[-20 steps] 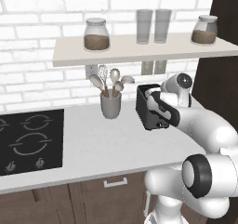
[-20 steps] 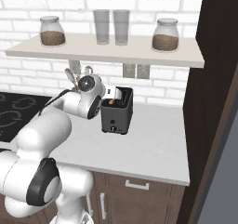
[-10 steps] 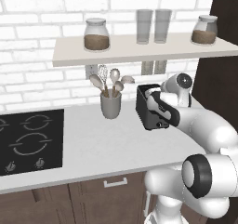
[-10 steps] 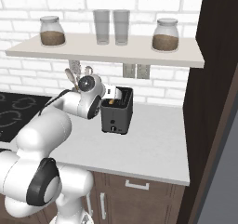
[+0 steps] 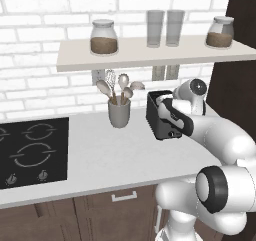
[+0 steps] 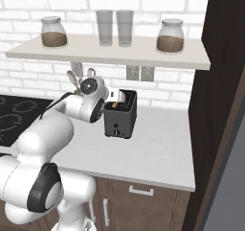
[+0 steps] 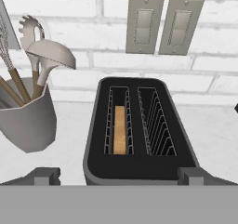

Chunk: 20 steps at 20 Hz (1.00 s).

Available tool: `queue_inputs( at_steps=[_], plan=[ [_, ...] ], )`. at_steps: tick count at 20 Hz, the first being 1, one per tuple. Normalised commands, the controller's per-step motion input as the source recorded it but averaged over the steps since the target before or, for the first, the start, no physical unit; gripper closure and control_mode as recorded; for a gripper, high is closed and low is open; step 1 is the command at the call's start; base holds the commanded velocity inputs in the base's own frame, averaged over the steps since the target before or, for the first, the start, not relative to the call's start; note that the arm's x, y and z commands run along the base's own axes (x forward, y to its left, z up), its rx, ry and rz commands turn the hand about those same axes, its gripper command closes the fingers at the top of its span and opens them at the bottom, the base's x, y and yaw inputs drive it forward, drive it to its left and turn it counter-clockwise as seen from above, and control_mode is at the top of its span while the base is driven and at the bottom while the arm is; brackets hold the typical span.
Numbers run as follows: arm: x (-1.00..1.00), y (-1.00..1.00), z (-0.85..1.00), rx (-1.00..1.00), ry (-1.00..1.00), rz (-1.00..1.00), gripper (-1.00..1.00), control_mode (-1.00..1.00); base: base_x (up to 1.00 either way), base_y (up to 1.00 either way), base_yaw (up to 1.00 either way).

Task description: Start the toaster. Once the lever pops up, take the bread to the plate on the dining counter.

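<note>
1. Toaster point(image 7: 139, 139) sits on your white counter point(image 5: 110, 155), next to the spoon cup point(image 7: 25, 118).
2. Bread point(image 7: 120, 130) stands down in its left slot.
3. Your gripper point(image 7: 119, 175) is spread wide above it, holding nothing.

The toaster point(image 7: 139, 169) has a matt black shell, like plastic, with thin wire racks in its slots. The bread point(image 7: 120, 130) looks dry and tan. The utensil cup point(image 7: 25, 121) is smooth matt grey; its spoons have wooden handles. The counter point(image 5: 115, 155) is smooth pale grey.
</note>
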Motion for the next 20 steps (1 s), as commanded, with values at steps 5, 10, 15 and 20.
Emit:
queue_inputs(
  at_steps=[5,10,15,20],
  plan=[
    [0.0,0.0,0.0,0.0,0.0,0.0,-1.0,-1.0,0.0,0.0,0.0],
    [0.0,0.0,0.0,0.0,0.0,0.0,-1.0,-1.0,0.0,0.0,0.0],
    [0.0,0.0,0.0,0.0,0.0,0.0,-1.0,-1.0,0.0,0.0,0.0],
    [0.0,0.0,0.0,0.0,0.0,0.0,-1.0,-1.0,0.0,0.0,0.0]
  ],
)
